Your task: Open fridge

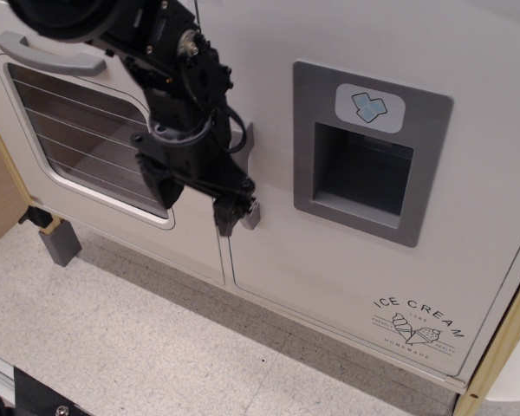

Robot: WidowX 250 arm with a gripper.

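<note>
Against the closed white fridge [364,113] door, the black end effector [195,198] hung with its fingers spread wide, one fingertip just beside the lower end of the grey handle [248,173].

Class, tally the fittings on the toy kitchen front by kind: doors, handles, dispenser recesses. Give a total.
Doors: 2, the fridge door and the oven door
Handles: 2, the vertical handle and the horizontal handle
Dispenser recesses: 1, the grey recess
Total: 5

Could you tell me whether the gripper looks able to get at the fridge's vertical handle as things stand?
Probably yes: the gripper sits right at the fridge handle, overlapping its lower part, with nothing between them. Whether its fingers actually enclose the handle is unclear.
</note>
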